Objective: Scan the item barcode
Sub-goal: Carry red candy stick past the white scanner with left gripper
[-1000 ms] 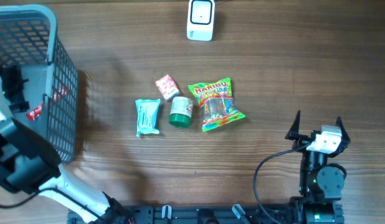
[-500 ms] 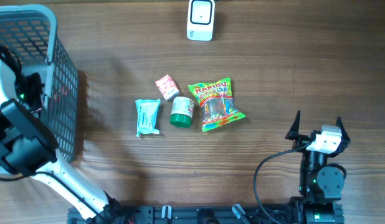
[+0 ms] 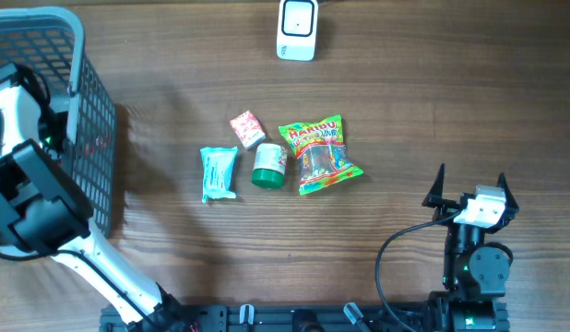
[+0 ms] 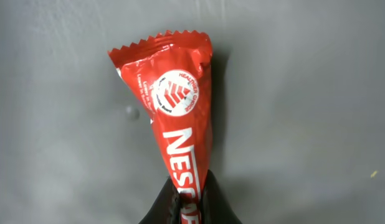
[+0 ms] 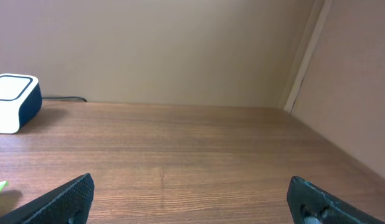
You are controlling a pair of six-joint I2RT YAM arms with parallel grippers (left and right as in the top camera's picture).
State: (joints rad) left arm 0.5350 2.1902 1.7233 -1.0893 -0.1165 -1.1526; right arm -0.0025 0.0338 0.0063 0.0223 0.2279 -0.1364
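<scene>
Inside the grey mesh basket (image 3: 93,109) at the left of the tabletop (image 3: 451,83), a red sachet (image 4: 177,106) lettered "NES" is pinched at its lower end by the left fingers (image 4: 189,200), which are closed tight on it. The sachet is seen against the basket's grey floor. At the near right, the right fingers (image 3: 471,183) are spread wide and nothing is held. The white scanner (image 3: 297,29) is set at the far edge, well apart from the sachet.
</scene>
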